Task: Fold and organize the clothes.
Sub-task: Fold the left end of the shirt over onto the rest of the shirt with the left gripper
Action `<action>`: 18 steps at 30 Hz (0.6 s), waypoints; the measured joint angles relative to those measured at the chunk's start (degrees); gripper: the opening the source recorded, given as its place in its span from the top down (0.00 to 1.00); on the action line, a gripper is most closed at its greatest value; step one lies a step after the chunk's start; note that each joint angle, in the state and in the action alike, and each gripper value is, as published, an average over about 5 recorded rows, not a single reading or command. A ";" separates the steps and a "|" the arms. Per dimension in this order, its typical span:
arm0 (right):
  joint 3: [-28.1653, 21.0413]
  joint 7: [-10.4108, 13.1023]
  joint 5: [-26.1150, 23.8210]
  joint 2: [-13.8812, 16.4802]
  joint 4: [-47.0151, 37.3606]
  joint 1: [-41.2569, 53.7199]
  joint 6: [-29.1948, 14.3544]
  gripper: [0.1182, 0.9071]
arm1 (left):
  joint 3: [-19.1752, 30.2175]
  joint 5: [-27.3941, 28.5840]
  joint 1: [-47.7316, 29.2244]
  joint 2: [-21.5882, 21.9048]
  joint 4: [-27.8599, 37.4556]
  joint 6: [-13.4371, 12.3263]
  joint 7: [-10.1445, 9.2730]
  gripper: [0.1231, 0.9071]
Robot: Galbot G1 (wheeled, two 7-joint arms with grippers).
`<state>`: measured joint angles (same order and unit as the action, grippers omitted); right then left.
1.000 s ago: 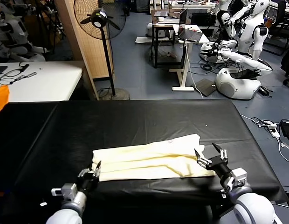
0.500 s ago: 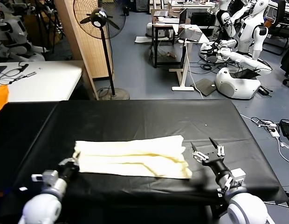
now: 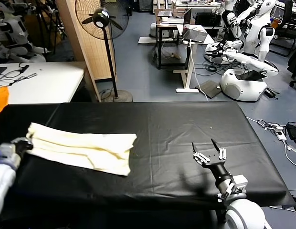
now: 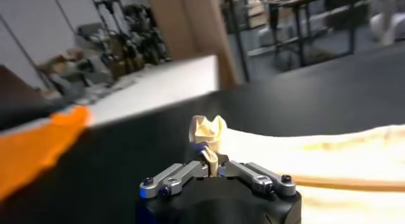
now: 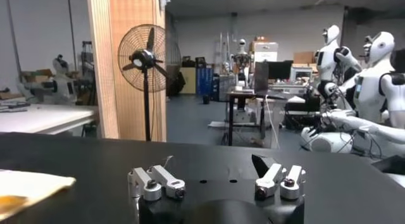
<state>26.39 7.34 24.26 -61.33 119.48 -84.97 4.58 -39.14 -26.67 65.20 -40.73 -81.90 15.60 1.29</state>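
The folded cream shirt (image 3: pixel 81 150) is seen on the black table cover's (image 3: pixel 167 133) left side, 1 end pinched by the left gripper (image 3: pixel 25 144); the right gripper (image 3: pixel 208 153) is held released, well apart.

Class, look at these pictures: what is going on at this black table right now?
A two-armed robot is handling a folded cream shirt on the black table. Its left pincer is shut on a bunched corner of the shirt at the table's left end, and the shirt lies flat in a long band stretching from there toward the middle. The right pincer hovers open over bare table on the right side, holding nothing and well apart from the shirt.
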 joint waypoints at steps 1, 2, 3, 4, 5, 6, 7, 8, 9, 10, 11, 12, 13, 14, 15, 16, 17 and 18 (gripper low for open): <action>0.13 0.03 -0.03 -0.07 0.05 -0.19 -0.05 0.14 | 0.02 -0.36 -0.25 0.26 -0.27 0.75 -0.18 0.95; 0.24 0.05 -0.07 -0.12 0.12 -0.37 -0.07 0.14 | -0.04 -0.79 -0.29 0.37 -0.99 1.60 -0.42 0.95; 0.34 0.06 -0.10 -0.15 0.19 -0.53 -0.09 0.14 | -0.17 -1.24 -0.17 0.36 -2.12 2.52 -0.70 0.95; 0.46 0.06 -0.13 -0.16 0.29 -0.69 -0.11 0.14 | -0.31 -1.71 0.11 0.24 -3.65 3.42 -0.99 0.95; 0.60 0.07 -0.16 -0.17 0.39 -0.83 -0.11 0.14 | -0.43 -2.21 0.52 0.01 -5.56 4.27 -1.31 0.95; 0.72 0.08 -0.17 -0.19 0.50 -0.98 -0.11 0.14 | -0.51 -2.76 1.04 -0.32 -7.71 5.16 -1.62 0.95; 0.84 0.09 -0.18 -0.23 0.59 -1.12 -0.11 0.14 | -0.48 -3.28 1.65 -0.76 -10.01 6.02 -1.91 0.95; 0.95 0.09 -0.20 -0.29 0.66 -1.28 -0.11 0.14 | -0.31 -3.77 2.29 -1.29 -12.49 6.85 -2.22 0.95; 1.02 0.09 -0.23 -0.38 0.72 -1.44 -0.11 0.14 | -0.02 -4.26 2.87 -1.88 -15.02 7.63 -2.55 0.95; 1.09 0.08 -0.27 -0.48 0.77 -1.61 -0.12 0.14 | 0.37 -4.72 3.34 -2.51 -17.53 8.40 -2.92 0.95; 1.18 0.07 -0.31 -0.57 0.80 -1.79 -0.13 0.14 | 0.88 -5.08 3.71 -3.19 -20.04 9.09 -3.29 0.95; 1.27 0.05 -0.35 -0.66 0.86 -1.97 -0.15 0.14 | 1.46 -5.36 3.94 -3.86 -22.38 9.69 -3.65 0.95; 1.39 0.03 -0.38 -0.73 0.94 -2.15 -0.18 0.14 | 2.09 -5.58 4.07 -4.53 -24.49 10.21 -3.98 0.95; 1.54 0.01 -0.41 -0.79 1.03 -2.36 -0.21 0.14 | 2.80 -5.61 4.17 -5.22 -26.44 10.67 -4.25 0.95; 1.67 -0.01 -0.43 -0.84 1.13 -2.55 -0.24 0.14 | 3.59 -5.43 4.26 -5.94 -28.15 11.01 -4.46 0.95; 1.80 -0.02 -0.46 -0.88 1.24 -2.74 -0.28 0.14 | 4.44 -5.15 4.35 -6.68 -29.64 11.30 -4.63 0.95; 1.93 -0.04 -0.48 -0.93 1.33 -2.93 -0.31 0.14 | 5.40 -4.74 4.46 -7.47 -30.99 11.55 -4.75 0.95; 2.05 -0.05 -0.50 -0.98 1.41 -3.11 -0.33 0.14 | 6.42 -4.16 4.57 -8.27 -32.17 11.76 -4.83 0.95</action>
<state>28.43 7.29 23.76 -62.31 120.89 -88.08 4.25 -32.72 -30.83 69.77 -49.00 -114.07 27.35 -3.54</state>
